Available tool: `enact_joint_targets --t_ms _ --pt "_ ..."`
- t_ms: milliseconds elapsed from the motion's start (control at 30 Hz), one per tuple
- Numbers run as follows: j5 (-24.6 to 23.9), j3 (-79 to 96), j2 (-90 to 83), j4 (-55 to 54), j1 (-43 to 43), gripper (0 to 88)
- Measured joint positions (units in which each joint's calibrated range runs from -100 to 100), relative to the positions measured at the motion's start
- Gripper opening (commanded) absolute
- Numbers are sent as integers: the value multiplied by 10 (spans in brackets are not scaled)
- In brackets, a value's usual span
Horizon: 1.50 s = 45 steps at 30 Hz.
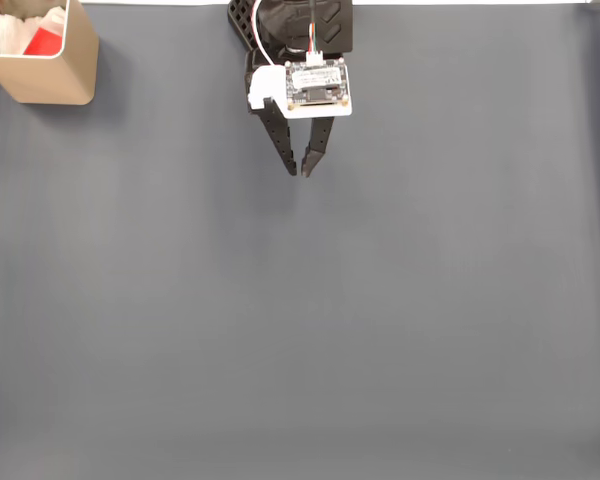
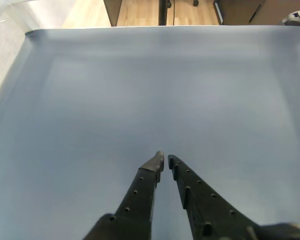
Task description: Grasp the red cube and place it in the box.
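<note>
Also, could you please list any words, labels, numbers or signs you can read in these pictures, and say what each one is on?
None can be read.
Circuit board above the end effector, fixed view: faint printing, too small and blurred to read.
Box, red cube and grey mat: plain, no text.
Wrist view: fingers carry dots only, no lettering.

The red cube (image 1: 46, 42) lies inside the tan box (image 1: 55, 78) (fixed view's top-left corner).
</note>
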Motion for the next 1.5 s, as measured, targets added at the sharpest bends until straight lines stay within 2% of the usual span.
enact_joint_targets --t_ms 533,1200,1500 --pt "-14 101 -97 -4 0 0" --pt "-10 153 -119 -15 -12 0" --pt "2 153 -119 55 -16 0"
